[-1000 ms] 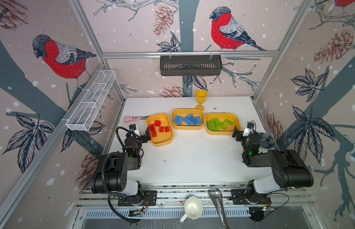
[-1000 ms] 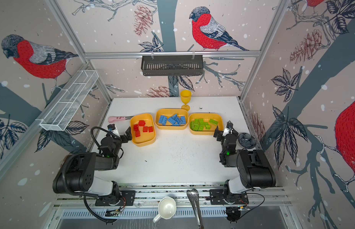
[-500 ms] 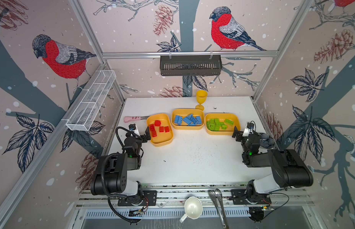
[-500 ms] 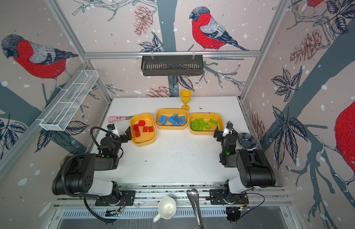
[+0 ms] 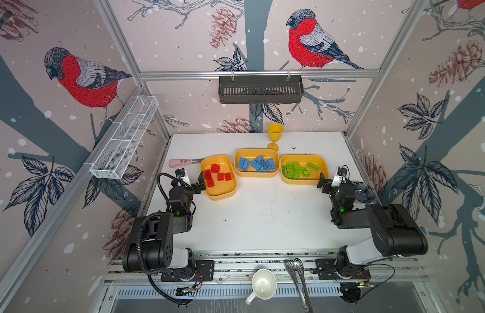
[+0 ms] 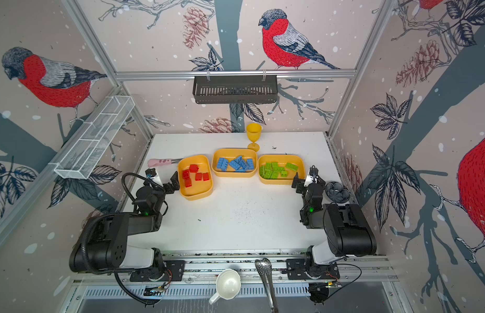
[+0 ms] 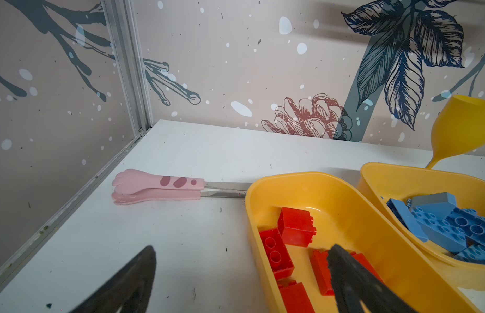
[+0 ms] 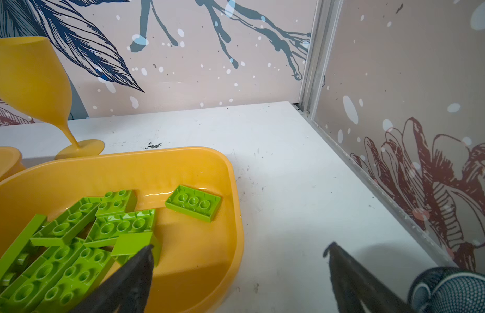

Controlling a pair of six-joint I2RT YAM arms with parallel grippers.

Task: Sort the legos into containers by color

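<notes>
legos [image 5: 259,164] sorted by color in three trays [image 5: 221,195] toward the back edge of the table [image 5: 263,225]; left fingers [image 7: 349,279] and right fingers [image 8: 127,281] wide open, empty.

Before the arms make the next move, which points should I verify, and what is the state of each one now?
1. All red legos in the left tray: ok.
2. All blue legos in the middle tray: ok.
3. All green legos in the right tray: ok.
4. No lego loose on the table: ok in both top views.
5. The left gripper and right gripper open, holding nothing: ok.
6. The fingers clear of the tray rims: cannot tell; one finger of each gripper overlaps a tray in its wrist view.
</notes>
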